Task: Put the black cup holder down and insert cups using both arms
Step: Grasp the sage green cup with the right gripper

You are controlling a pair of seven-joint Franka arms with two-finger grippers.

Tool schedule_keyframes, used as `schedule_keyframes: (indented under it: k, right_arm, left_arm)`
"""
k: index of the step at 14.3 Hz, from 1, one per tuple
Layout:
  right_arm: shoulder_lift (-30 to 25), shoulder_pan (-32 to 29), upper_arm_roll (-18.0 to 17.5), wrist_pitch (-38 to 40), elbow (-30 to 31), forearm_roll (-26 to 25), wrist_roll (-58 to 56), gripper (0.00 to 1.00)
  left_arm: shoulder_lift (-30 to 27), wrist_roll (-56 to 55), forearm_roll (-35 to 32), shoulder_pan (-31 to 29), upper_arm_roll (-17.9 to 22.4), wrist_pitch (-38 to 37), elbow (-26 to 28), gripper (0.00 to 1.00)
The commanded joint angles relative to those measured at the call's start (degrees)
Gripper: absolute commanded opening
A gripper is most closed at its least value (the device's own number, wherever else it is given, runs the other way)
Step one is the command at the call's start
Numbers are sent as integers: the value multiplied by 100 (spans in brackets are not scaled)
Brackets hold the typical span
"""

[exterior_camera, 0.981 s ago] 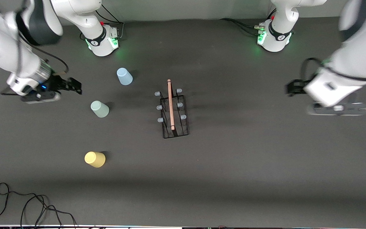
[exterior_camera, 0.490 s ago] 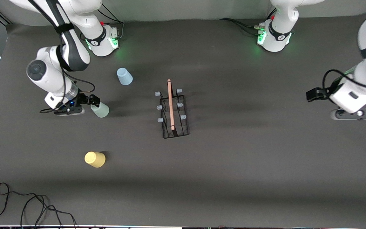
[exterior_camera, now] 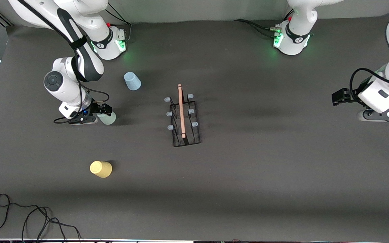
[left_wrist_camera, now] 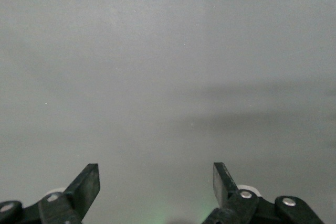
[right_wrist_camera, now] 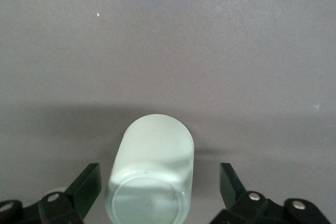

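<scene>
Where front view hides it: right gripper (right_wrist_camera: 157,192) wide astride mint cup (right_wrist_camera: 152,174) | left gripper (left_wrist_camera: 156,184) wide, over table (left_wrist_camera: 168,51)

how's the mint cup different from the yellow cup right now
The mint green cup sits between the open fingers of the right gripper, not yet clamped; the yellow cup stands alone with no gripper at it. The mint green cup is farther from the front camera than the yellow cup. Colour differs: pale mint against yellow. Both are small tumblers standing upside down on the table, outside the black cup holder.
</scene>
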State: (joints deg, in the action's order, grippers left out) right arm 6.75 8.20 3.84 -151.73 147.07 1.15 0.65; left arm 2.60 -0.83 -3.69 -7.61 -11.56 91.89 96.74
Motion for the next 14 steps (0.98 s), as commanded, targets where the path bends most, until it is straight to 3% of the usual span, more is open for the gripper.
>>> schedule_keyframes:
  k: [1, 4, 6, 9, 11, 14]
  right_arm:
    - [63, 41, 20, -111, 41, -97, 137, 97]
    - [2, 59, 20, -14, 42, -97, 216, 37]
    - [-234, 50, 20, 274, -11, -89, 225, 12]
    - [-945, 41, 29, 844, -230, -45, 233, 2]
    - [-1595, 50, -15, 1984, -685, -80, 434, 0]
    - [-1932, 50, -6, 3926, -1975, -106, 479, 0]
  left_arm:
    - [-190, 136, 61, -30, -21, 128, 231, 96]
    - [-190, 127, 70, -3, -21, 251, 231, 96]
    - [-189, 127, 70, 6, -21, 251, 231, 96]
    - [-181, 136, 70, 23, -21, 260, 231, 96]
    - [-181, 136, 70, 14, -21, 251, 231, 96]
    - [-181, 127, 70, 14, -30, 251, 231, 96]
